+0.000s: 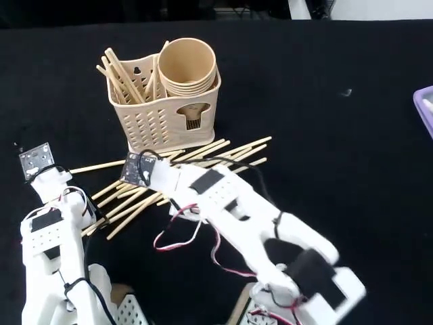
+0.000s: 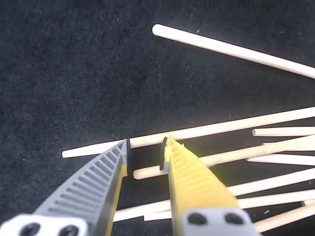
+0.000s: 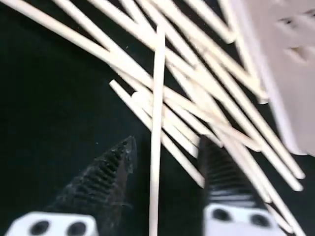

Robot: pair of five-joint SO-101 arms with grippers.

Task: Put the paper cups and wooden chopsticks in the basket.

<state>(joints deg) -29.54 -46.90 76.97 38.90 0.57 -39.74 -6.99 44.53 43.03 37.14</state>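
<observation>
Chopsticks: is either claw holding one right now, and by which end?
Nothing is held. The left gripper is open, its tips over one chopstick near its end; the right gripper is open astride another chopstick, not touching it.

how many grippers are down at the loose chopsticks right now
2. The left gripper hangs open over the left end of the loose chopsticks. The right gripper hangs open over the pile just in front of the basket.
</observation>
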